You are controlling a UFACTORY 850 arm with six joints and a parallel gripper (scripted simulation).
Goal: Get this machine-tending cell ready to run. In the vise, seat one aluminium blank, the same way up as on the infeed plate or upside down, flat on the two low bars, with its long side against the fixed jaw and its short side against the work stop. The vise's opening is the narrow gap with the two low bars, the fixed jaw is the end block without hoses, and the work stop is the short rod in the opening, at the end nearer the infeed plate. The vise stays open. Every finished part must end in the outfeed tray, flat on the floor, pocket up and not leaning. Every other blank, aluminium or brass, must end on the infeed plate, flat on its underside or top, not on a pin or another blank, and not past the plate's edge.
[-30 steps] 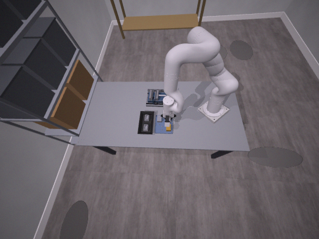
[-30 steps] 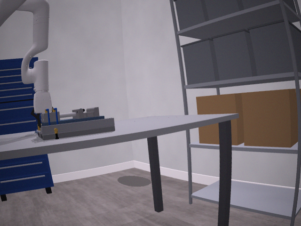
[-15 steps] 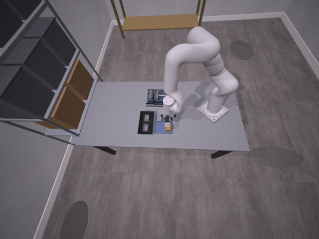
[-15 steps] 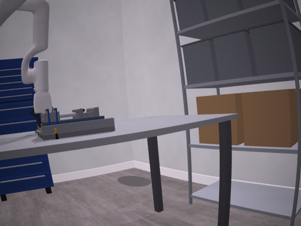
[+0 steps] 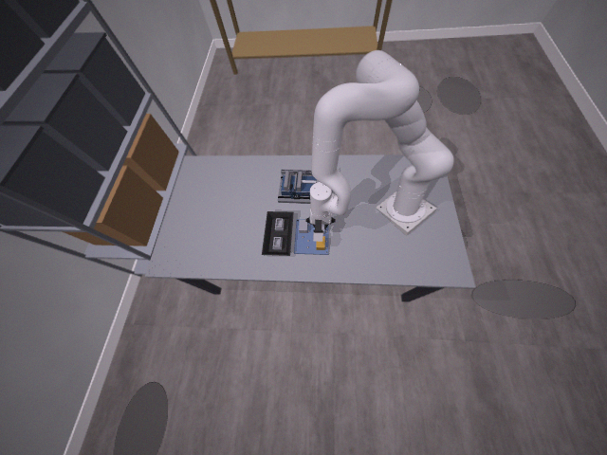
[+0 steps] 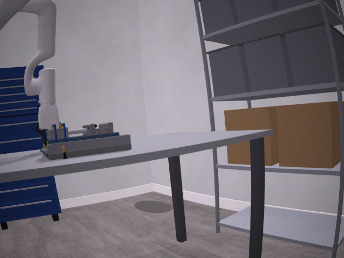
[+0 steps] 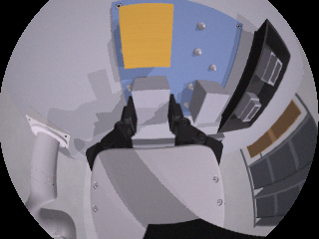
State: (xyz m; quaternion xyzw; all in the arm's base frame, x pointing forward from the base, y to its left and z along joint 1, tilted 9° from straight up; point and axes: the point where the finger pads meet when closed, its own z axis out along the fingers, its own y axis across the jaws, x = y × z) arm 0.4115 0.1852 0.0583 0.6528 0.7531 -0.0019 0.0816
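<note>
My gripper [image 7: 152,103] is shut on an aluminium blank [image 7: 152,110] over the near end of the blue infeed plate [image 7: 182,36]; whether the blank still rests on the plate I cannot tell. A second aluminium blank [image 7: 211,103] lies beside it on the plate. A brass blank [image 7: 147,35] lies flat at the plate's far end, seen also in the top view [image 5: 321,241]. The gripper shows in the top view [image 5: 319,226] above the plate [image 5: 312,240]. The black outfeed tray [image 5: 278,232] holds two finished parts [image 5: 279,224] [image 5: 278,242]. The vise [image 5: 295,185] stands behind the plate, its right part hidden by the arm.
The arm's base [image 5: 406,210] is bolted to the table at the right. A shelf rack with brown boxes [image 5: 132,195] stands past the table's left edge. In the exterior view the vise [image 6: 86,140] hides the plate and tray; a blue drawer cabinet [image 6: 19,144] stands behind.
</note>
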